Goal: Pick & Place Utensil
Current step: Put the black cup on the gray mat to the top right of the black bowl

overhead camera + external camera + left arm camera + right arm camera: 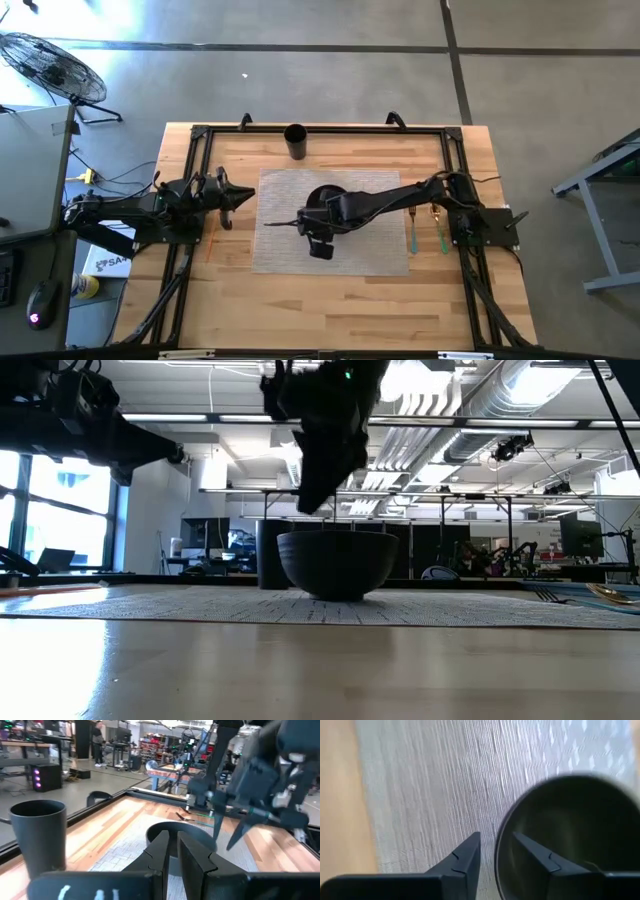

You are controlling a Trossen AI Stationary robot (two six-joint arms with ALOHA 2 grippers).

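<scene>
A dark bowl [318,193] stands on a grey placemat [375,255] at mid-table; it shows in the low view as bowl [337,563]. My right gripper [496,842] hangs over the bowl's left rim, fingers pointing down. It is open with a modest gap and holds nothing; it also shows as right gripper [318,500]. A green-handled fork [412,228] and a gold spoon [437,228] lie flat on the wood right of the mat. My left gripper [243,197] waits left of the mat, its fingers all but together; it shows as left gripper [173,845].
A black cup [295,140] stands near the far edge, beyond the mat, and shows as cup [38,837]. A black frame [200,135] rings the tabletop. Bare wood lies near the front edge. People and benches are in the room beyond.
</scene>
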